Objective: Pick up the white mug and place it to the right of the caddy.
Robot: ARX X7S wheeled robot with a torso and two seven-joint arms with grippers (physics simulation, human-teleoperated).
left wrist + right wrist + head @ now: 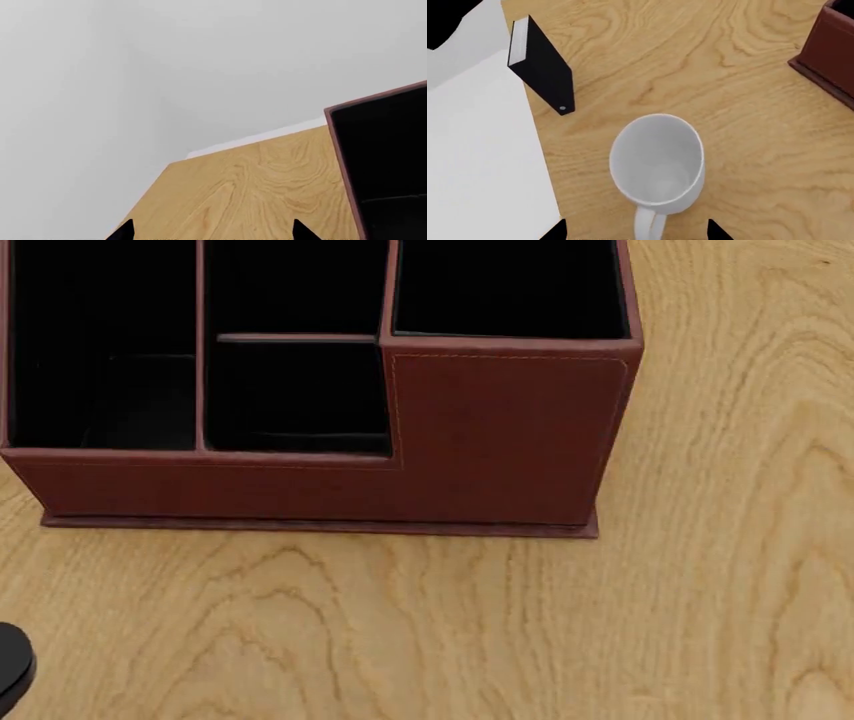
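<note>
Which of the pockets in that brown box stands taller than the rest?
The corner pocket at the right end of the caddy in the head view. Its front wall rises a step above the lower black-lined pockets beside it.

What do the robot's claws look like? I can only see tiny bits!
Only small bits show. Each claw ends in two black, pointed tips: the left claw and the right claw both poke in at the edge of their wrist views. A rounded black part sits at the head view's corner. No cables or markings are visible.
</note>
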